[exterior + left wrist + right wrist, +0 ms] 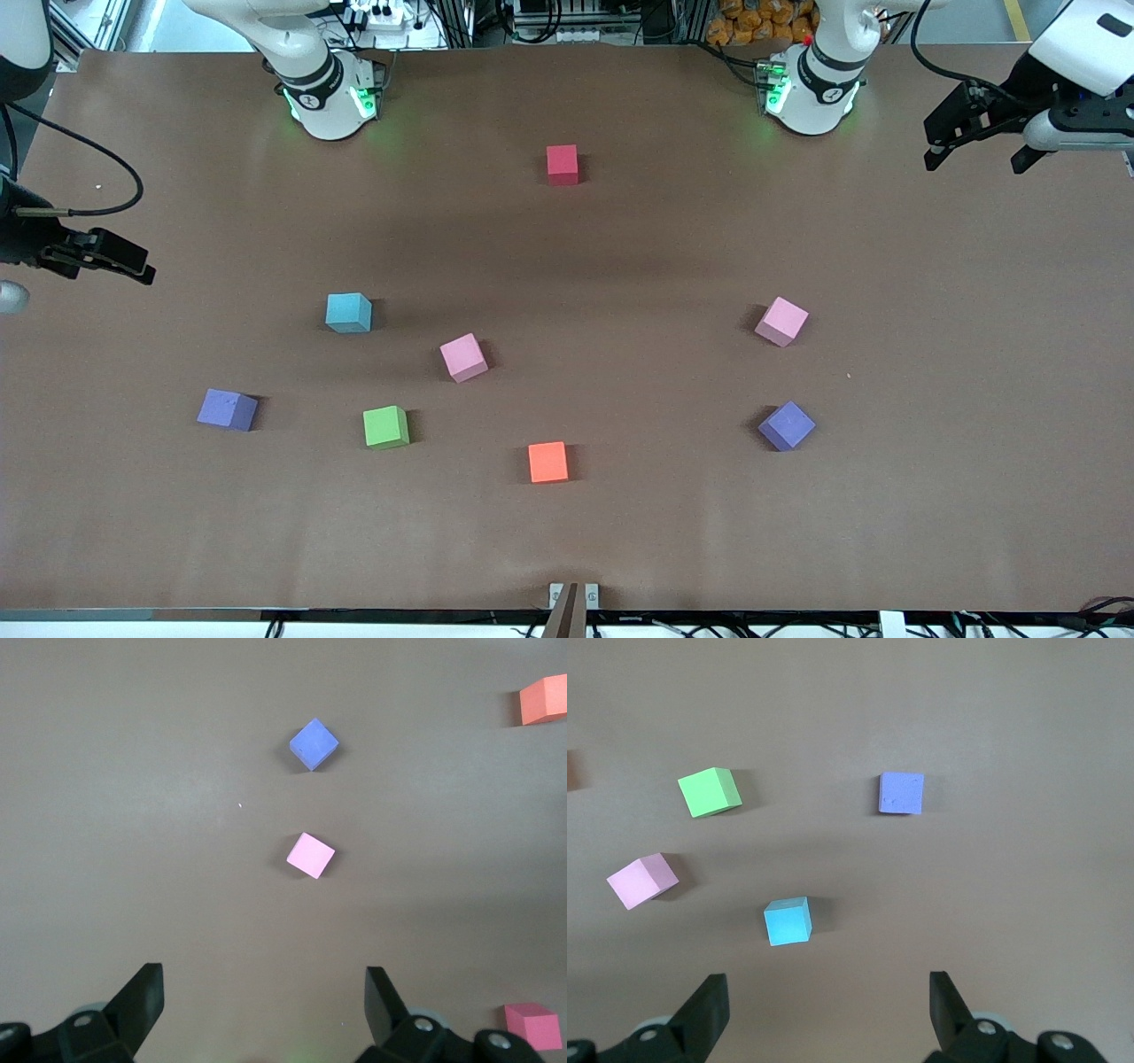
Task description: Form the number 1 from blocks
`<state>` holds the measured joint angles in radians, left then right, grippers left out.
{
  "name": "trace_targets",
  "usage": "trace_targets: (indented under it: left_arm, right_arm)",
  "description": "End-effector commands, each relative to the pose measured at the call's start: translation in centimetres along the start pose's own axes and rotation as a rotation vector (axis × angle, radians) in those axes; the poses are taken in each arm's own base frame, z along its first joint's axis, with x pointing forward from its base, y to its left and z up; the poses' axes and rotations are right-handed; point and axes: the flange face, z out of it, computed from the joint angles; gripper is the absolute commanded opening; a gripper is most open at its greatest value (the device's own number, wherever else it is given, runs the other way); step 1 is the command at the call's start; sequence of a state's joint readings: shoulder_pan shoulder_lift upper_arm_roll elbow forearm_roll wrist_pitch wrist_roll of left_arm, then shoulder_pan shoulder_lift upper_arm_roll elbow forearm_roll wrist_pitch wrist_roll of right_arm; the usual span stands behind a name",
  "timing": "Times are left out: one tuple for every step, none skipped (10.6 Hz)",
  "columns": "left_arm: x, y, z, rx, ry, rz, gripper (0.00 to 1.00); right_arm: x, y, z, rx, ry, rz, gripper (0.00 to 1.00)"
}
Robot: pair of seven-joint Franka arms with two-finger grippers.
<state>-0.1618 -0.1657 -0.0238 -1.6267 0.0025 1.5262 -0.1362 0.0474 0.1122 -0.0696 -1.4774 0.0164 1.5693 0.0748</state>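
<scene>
Left gripper [974,142], jaws spread and holding nothing, hangs over the left arm's end of the table [620,549]; right gripper [106,257], likewise spread and bare, over the right arm's end. Eight matte cubes lie scattered, none touching: red block [563,164] nearest the bases; light blue block [348,313], two pink blocks [464,357] [781,321] mid-table; two purple blocks [228,409] [787,425], green block [385,426], orange block [547,462] nearest the front camera.
</scene>
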Motion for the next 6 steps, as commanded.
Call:
trace_targets:
  left_arm:
    - [-0.1,-0.2,-0.6,-0.018,-0.009,0.032,1.0]
    - [0.0,-0.4,-0.5,-0.019,-0.011,0.032,1.0]
    - [0.1,-0.4,-0.3,-0.018,-0.014,0.029,1.0]
    - [0.1,-0.4,-0.2,-0.008,-0.015,0.034,1.0]
    - [0.5,0.2,0.7,-0.007,-0.034,0.025,1.0]
    - [0.9,1.1,2.6,0.001,-0.076,0.005,1.0]
  right_arm:
    - [-0.4,0.0,-0.7,-0.014,0.001,0.007,1.0]
    - [-0.4,-0.1,-0.7,-0.016,0.0,0.006,1.0]
    - [-0.4,-0.1,-0.7,-0.015,0.002,0.006,1.0]
    - [-0.4,-0.1,-0.7,-0.015,0.002,0.004,1.0]
    - [-0.3,0.0,-0.9,-0.015,0.005,0.006,1.0]
    - [-0.3,0.0,-0.9,-0.017,0.005,0.006,1.0]
